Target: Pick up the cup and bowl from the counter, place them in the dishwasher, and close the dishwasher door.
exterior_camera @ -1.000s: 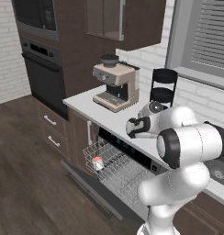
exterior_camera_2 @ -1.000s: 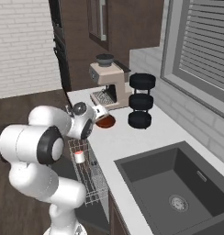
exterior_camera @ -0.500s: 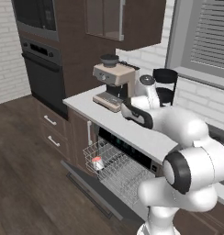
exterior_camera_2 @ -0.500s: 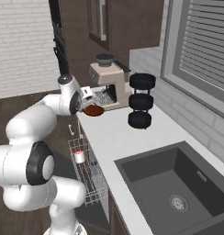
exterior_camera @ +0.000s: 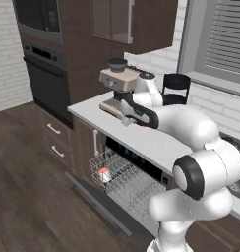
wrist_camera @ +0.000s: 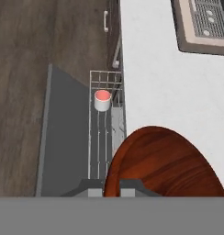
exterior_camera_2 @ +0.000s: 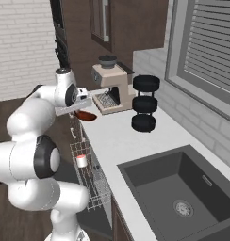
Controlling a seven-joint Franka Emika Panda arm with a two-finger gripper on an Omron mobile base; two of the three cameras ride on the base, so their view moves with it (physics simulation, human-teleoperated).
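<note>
My gripper (wrist_camera: pixel 109 189) is shut on the rim of the dark red-brown bowl (wrist_camera: pixel 164 160) and holds it above the front edge of the white counter (wrist_camera: pixel 159 82). The right base view has the bowl (exterior_camera_2: pixel 86 116) hanging under the hand beside the coffee machine. Below, the dishwasher stands open. Its dark door (wrist_camera: pixel 63 137) lies flat and its white wire rack (exterior_camera: pixel 124 182) is pulled out. The white cup (wrist_camera: pixel 103 100) with the red inside stands upright in the rack; it is the cup (exterior_camera: pixel 105 174) near the rack's left corner and the cup (exterior_camera_2: pixel 81 160) below the bowl.
A beige coffee machine (exterior_camera_2: pixel 110 87) and a black tiered stand (exterior_camera_2: pixel 145 103) stand at the back of the counter. The dark sink (exterior_camera_2: pixel 183 188) lies to the right. A black wall oven (exterior_camera: pixel 45 74) and brown drawers (exterior_camera: pixel 55 140) are on the left.
The arm has stretched out from its folded pose and carried the bowl off the counter top toward the counter's front edge, above the open dishwasher rack.
</note>
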